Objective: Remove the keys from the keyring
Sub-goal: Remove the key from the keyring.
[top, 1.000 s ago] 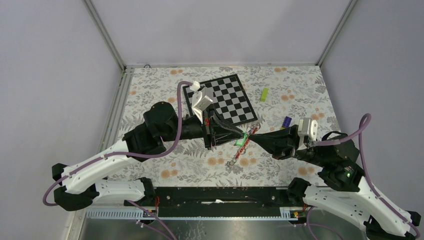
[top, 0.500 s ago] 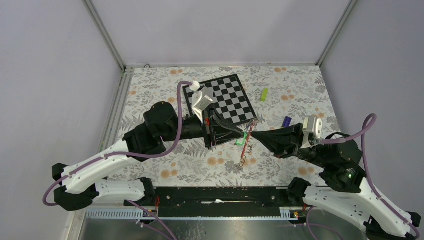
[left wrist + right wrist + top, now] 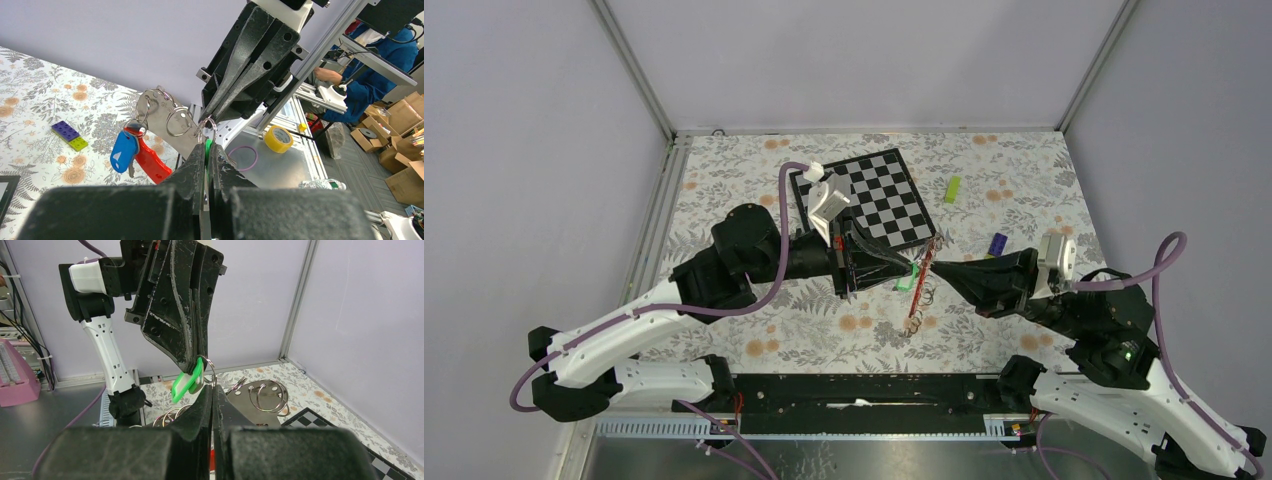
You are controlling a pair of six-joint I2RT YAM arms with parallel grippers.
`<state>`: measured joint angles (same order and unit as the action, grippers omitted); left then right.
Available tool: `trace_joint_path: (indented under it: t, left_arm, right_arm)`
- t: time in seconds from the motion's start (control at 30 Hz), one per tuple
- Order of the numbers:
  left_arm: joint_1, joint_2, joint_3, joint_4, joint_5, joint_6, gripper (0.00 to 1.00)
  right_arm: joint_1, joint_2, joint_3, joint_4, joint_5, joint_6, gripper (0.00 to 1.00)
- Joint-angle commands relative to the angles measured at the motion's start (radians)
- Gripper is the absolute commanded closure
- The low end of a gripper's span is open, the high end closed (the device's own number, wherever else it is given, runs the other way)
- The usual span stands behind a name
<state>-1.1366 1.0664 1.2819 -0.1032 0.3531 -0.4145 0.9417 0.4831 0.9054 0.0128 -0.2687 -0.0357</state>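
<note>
Above the flowered table my two grippers meet tip to tip. My left gripper is shut on the green-headed key. Facing it, my right gripper is shut on the thin silvery ring of the keyring that passes through that key's head. Below the ring hang a metal plate with more rings, a red strap and a blue-headed key. The bunch dangles clear of the table.
A chessboard lies behind the grippers. A lime-green block sits at the back right, and a purple-and-yellow block lies right of the grippers. Metal frame posts stand at both back corners.
My right arm has drawn back slightly to the right. The hanging strap and rings have swung right, from low left to almost straight below the grippers. The left arm has stayed put.
</note>
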Motion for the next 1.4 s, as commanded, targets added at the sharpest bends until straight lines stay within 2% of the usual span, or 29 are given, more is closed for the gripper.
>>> trace_joint_path:
  t: [0.0,0.9,1.37]
  left_arm:
    - [0.001,-0.032,-0.005,0.043,-0.004,0.008,1.0]
    - [0.001,-0.022,-0.003,0.032,-0.001,0.006,1.0]
    - [0.001,-0.009,-0.001,0.028,0.004,-0.001,1.0]
  right_arm:
    - [-0.001,-0.021,0.01,0.083,0.059,0.002,1.0]
    - [-0.001,-0.066,-0.047,0.245,0.086,-0.006,1.0]
    - [-0.002,-0.064,-0.074,0.341,0.034,-0.058,1.0]
